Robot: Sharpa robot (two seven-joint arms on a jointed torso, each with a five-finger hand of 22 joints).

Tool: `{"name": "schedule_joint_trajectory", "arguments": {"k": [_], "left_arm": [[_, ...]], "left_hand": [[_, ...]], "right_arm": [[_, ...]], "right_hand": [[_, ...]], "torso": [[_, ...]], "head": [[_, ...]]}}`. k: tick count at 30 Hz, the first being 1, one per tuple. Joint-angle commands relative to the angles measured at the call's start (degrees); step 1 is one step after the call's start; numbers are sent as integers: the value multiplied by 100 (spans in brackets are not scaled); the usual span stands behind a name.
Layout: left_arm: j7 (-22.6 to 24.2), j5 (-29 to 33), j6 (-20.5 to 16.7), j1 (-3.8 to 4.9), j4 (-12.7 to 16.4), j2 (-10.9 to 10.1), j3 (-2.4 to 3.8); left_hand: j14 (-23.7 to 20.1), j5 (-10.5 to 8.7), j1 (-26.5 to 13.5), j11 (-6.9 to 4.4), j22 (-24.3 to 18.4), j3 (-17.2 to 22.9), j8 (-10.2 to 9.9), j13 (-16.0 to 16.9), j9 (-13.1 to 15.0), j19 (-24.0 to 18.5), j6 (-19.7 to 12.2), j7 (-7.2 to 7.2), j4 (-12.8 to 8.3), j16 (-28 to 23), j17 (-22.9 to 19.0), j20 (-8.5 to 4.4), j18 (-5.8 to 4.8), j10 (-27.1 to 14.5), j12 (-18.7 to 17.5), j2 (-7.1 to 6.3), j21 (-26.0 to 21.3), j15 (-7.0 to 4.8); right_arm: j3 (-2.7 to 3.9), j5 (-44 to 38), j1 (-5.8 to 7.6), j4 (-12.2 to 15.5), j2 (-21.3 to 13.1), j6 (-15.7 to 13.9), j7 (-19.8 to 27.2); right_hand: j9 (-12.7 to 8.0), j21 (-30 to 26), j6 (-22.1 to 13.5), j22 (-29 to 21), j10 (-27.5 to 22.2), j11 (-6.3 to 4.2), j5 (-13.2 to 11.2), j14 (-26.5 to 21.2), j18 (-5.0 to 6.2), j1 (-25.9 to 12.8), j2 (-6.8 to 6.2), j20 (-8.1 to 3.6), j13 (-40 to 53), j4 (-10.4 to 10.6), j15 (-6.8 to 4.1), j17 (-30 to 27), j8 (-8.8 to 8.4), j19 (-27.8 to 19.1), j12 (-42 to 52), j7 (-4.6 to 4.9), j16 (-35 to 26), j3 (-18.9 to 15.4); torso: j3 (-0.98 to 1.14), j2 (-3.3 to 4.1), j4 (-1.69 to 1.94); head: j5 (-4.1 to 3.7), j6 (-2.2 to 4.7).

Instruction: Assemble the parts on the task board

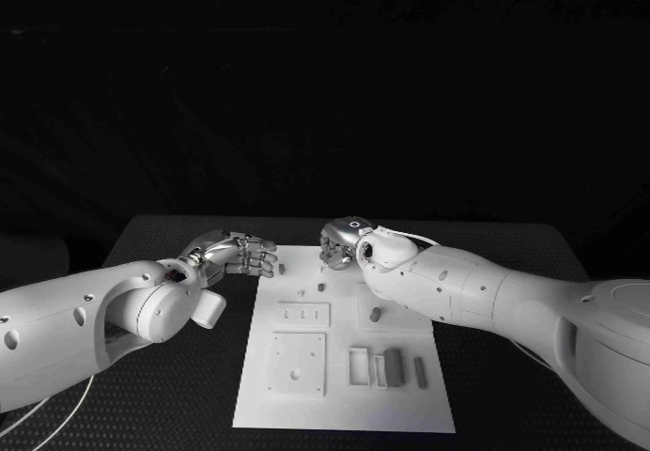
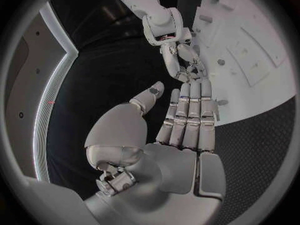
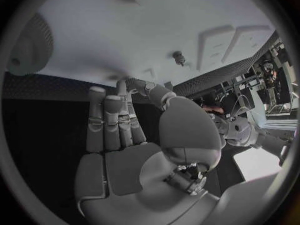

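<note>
The task board (image 1: 346, 413) lay flat in the middle of the black table (image 1: 162, 395), its long side running away from the robot, and both arms had reached to its far end. The left hand (image 1: 239, 255) hung at the board's far left corner with its fingers (image 2: 187, 115) held straight and close together and the thumb apart from them; from the wrist view I saw nothing between them, so it stood released and empty. The right hand (image 1: 344, 242) hovered over the far edge of the board, near the left one but apart from it in the head view; its own wrist view showed the fingers (image 3: 109, 122) curled over the white surface with the thumb tip close to the index fingertip, and nothing in the palm. The fingertips were hard to make out from above, since the wrist covered them. On the board a small peg (image 1: 321, 284) stood upright just below the right hand, and the same peg (image 3: 179, 58) showed beyond that hand's fingers. Nearer the robot lay raised rectangular blocks (image 1: 303, 315), a larger square plate (image 1: 297, 363), and a dark part (image 1: 394, 366) lying beside open frames near the right edge. Part of the board's right side was hidden behind the right forearm.
</note>
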Motion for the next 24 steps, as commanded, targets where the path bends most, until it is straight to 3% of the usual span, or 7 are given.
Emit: {"name": "schedule_joint_trajectory", "arguments": {"k": [1, 9, 12, 13, 14, 18, 24], "left_arm": [[28, 19, 26, 9, -1, 5, 4], [26, 19, 33, 9, -6, 4, 4], [30, 19, 69, 10, -14, -1, 4], [34, 19, 65, 10, -16, -4, 4], [37, 19, 62, 10, -20, -6, 4], [52, 19, 42, 11, -22, -20, 4], [63, 19, 20, 35, -30, -53, 5]], "left_hand": [[15, 1, -20, 14, 7, -3, -34, -7, -5, 14, 4, 36, 8, -27, 5, 27, 108, 31, -34, -36, -24, 37], [15, 1, -22, 15, 7, -5, -36, -8, -7, 13, 1, 38, 8, -30, 7, 27, 108, 30, -39, -39, -26, 37], [16, 2, -17, 15, 9, 0, -35, -8, -8, 15, 4, 30, 10, -32, 9, 27, 109, 32, -42, -28, -27, 37], [17, 2, -12, 15, 9, 4, -33, -7, -8, 15, 7, 22, 9, -34, 11, 26, 109, 34, -44, -20, -28, 36], [18, 3, -5, 14, 10, 10, -31, -8, -8, 15, 10, 18, 8, -35, 12, 25, 110, 35, -46, -11, -29, 35], [18, 4, -2, 14, 10, 12, -31, -8, -8, 15, 10, 15, 7, -36, 13, 26, 110, 36, -47, -8, -30, 35], [18, 2, -9, 14, 11, 5, -30, -7, -9, 14, 12, 11, 8, -39, 16, 28, 107, 41, -50, -17, -33, 35]], "right_arm": [[-5, 39, -10, 14, 4, -36, 36], [-5, 206, -9, 26, -23, -176, 45], [-5, 338, -9, 23, -43, -230, 125], [-5, 366, -9, 28, -57, -249, 142], [-5, 397, -9, 42, -75, -281, 162], [-3, 506, -5, 149, -174, -403, 279], [12, 917, 18, 475, -449, -729, 652]], "right_hand": [[-2, -33, -51, 114, -142, 81, -12, -33, 266, 4, -82, 7, 5, 36, 33, -13, -39, -34, -36, 11, 31, 13], [-21, -58, -206, 111, -262, 125, -13, -112, 266, 31, -143, 29, 8, 63, 76, -38, -114, -75, -99, 75, 34, 14], [-128, -152, -636, 100, -551, 239, -9, -310, 263, -51, -341, 99, -50, 150, 181, -84, -340, -230, -214, 229, -33, -4], [-139, -165, -682, 98, -590, 251, -10, -335, 261, -64, -361, 109, -63, 163, 200, -91, -362, -250, -217, 225, -44, -5], [-176, -203, -845, 95, -723, 308, -12, -397, 257, -131, -444, 141, -112, 221, 248, -107, -436, -306, -212, 142, -64, -22], [-199, -235, -975, 106, -805, 337, -19, -463, 266, -185, -546, 184, -172, 317, 284, -126, -466, -359, -188, 89, -50, -42], [-188, -236, -960, 116, -769, 322, -21, -483, 266, -202, -559, 195, -190, 371, 271, -135, -419, -371, -154, 69, -18, -72]], "torso": [[1, 2, -2], [2, 4, -2], [1, 4, -4], [1, 4, -3], [3, 4, -3], [8, 6, -7], [5, 3, -13]], "head": [[0, -5], [0, 2], [-4, 5], [-3, 8], [0, 11], [3, 16], [-15, 56]]}}
